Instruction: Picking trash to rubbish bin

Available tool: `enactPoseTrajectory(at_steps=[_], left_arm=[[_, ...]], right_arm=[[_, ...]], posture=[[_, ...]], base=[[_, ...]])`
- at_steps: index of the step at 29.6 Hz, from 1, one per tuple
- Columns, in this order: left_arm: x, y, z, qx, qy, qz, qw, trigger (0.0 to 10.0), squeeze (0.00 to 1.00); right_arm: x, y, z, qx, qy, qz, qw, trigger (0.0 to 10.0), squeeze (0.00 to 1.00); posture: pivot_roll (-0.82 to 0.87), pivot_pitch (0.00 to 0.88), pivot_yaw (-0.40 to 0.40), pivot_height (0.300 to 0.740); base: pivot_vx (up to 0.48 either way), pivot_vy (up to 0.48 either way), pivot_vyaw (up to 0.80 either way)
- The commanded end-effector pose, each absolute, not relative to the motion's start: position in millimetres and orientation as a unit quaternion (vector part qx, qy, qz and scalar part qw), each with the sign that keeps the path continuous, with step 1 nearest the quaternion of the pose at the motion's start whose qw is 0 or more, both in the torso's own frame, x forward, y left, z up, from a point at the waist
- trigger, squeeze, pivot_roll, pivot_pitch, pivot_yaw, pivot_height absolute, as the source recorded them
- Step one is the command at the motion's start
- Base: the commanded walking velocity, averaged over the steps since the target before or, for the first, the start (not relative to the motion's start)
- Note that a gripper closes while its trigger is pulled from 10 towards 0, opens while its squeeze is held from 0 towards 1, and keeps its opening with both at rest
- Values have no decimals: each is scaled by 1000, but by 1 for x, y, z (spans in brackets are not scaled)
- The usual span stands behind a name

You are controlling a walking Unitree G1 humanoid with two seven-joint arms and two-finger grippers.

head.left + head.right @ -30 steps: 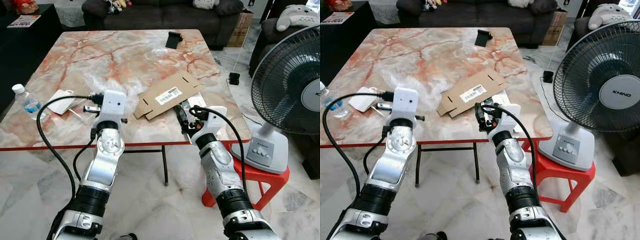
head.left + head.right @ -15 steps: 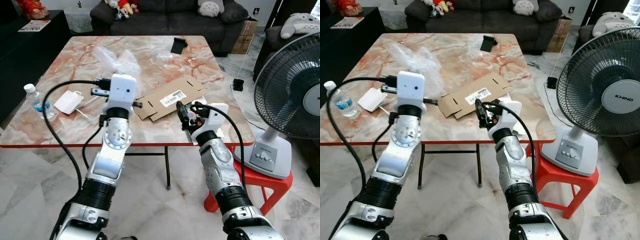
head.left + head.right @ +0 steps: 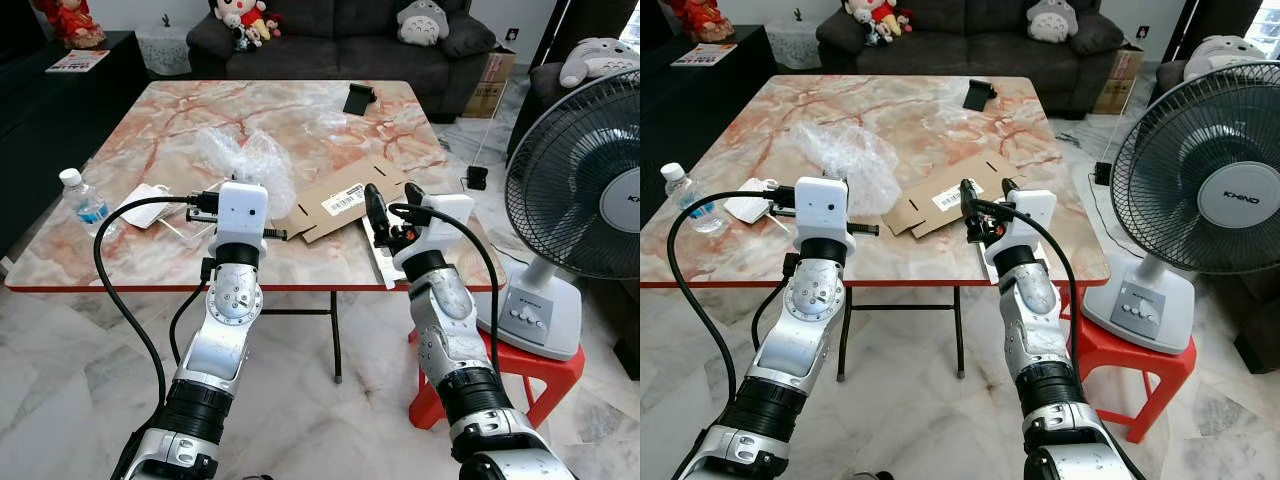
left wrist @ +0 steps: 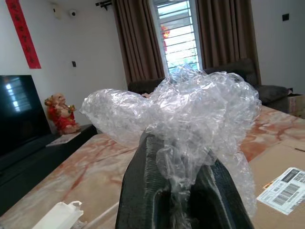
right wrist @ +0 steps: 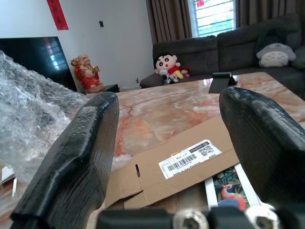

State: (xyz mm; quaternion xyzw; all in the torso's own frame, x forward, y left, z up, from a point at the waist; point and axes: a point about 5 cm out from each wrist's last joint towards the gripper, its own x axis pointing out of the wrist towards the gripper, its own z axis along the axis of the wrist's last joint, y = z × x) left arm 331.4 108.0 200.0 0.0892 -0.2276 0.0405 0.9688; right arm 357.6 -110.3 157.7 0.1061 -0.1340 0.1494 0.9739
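A crumpled sheet of clear bubble wrap (image 3: 246,160) is held bunched up above the marble table (image 3: 300,120), just beyond my left wrist. In the left wrist view my left gripper (image 4: 178,152) is shut on the bubble wrap (image 4: 190,114), which billows over both fingers. To the right, a flattened brown cardboard piece (image 3: 345,195) with a white label lies on the table. My right gripper (image 3: 392,200) hovers at its near edge, open and holding nothing. The right wrist view looks between the wide fingers (image 5: 81,157) onto the cardboard (image 5: 190,162).
A water bottle (image 3: 80,197) and a white packet (image 3: 145,195) lie at the table's left. A printed white sheet (image 3: 380,250) lies under the cardboard. A black object (image 3: 357,98) stands at the far side. A fan (image 3: 590,170) on a red stool (image 3: 520,345) stands right; sofa behind.
The camera has pulled back, showing more of the table. The bubble wrap has bunched up in front of my left gripper. My right gripper has risen slightly over the cardboard's edge.
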Motion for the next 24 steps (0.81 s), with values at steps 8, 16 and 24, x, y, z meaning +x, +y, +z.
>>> enactPoseTrajectory(at_steps=[8,16,24], left_arm=[[329,106,199,76,-239,34,968,10000,0],[329,106,198,76,-238,37,968,10000,0],[329,106,196,77,-236,39,968,10000,0]], right_arm=[[358,-109,167,95,-153,153,972,10000,0],[358,-110,164,94,-147,153,973,10000,0],[357,-113,161,93,-141,152,974,10000,0]], posture=[[-2,34,-14,740],[-4,37,-15,740],[-7,43,-18,740]], base=[[0,0,0],[0,0,0],[0,0,0]])
